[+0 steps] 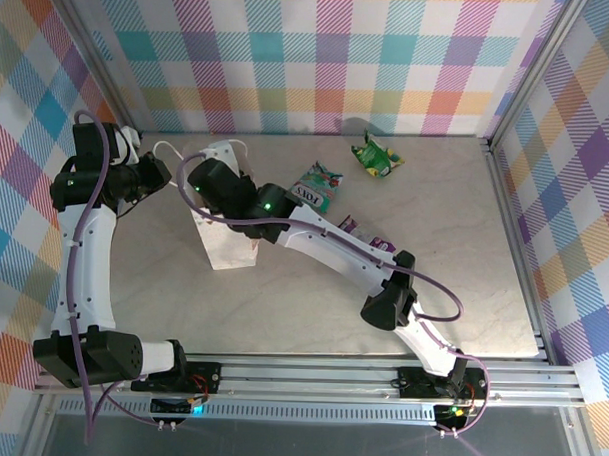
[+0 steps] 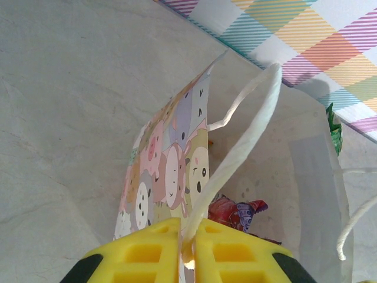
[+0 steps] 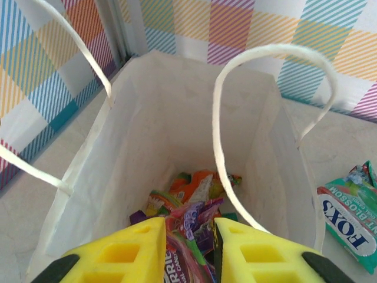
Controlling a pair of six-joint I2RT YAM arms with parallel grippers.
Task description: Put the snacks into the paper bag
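Dropping a pink foil snack packet into the white animal-print paper bag that our left claw clamps by its cord handle, we must next fully part the right claw, its grip unclear.

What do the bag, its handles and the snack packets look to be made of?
Bag: matte white paper, going by its creased flat walls. Handles: white twisted cord, probably. Packets: glossy printed foil or plastic, crinkled and shiny.
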